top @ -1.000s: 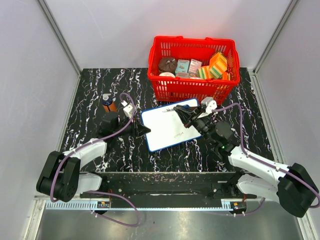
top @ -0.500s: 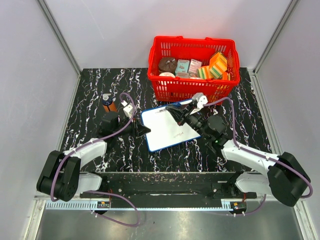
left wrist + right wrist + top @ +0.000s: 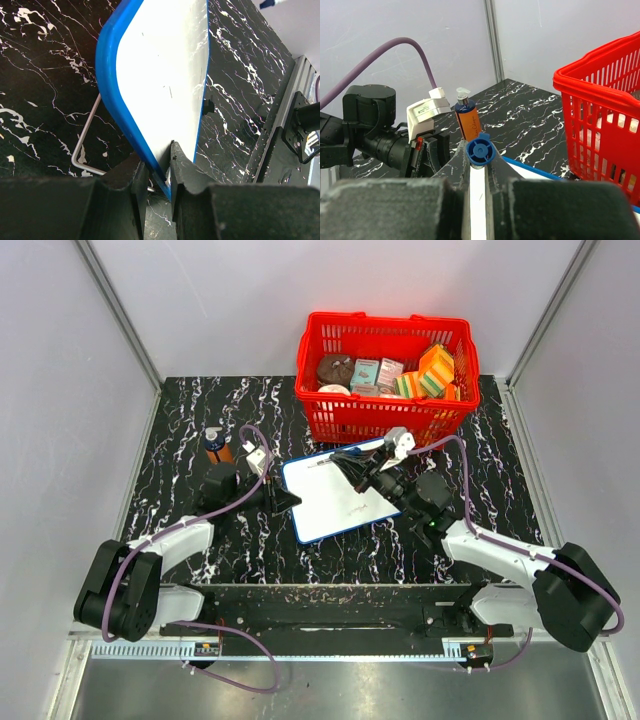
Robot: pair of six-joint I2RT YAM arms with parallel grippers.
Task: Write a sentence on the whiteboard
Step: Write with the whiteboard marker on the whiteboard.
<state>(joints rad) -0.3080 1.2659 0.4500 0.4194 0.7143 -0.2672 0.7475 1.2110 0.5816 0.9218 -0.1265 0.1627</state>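
The whiteboard (image 3: pixel 335 498) lies tilted on the black marble table, its blue frame showing in the left wrist view (image 3: pixel 112 85). My left gripper (image 3: pixel 289 500) is shut on the board's left edge (image 3: pixel 159 167). My right gripper (image 3: pixel 358 468) hovers over the board's far part, shut on a marker (image 3: pixel 333 460) whose blue end cap (image 3: pixel 480 151) sits between the fingers. The marker points toward the board's far left corner. No readable sentence shows on the board, only faint small marks (image 3: pixel 170 92).
A red basket (image 3: pixel 330 420) full of groceries stands just behind the board, also seen in the right wrist view (image 3: pixel 600 125). An orange bottle (image 3: pixel 215 445) stands at the far left. A wire stand (image 3: pixel 82 150) lies under the board's left edge.
My right gripper has moved slightly left with the marker, staying over the board's far part, and is still moving. The left gripper has not moved.
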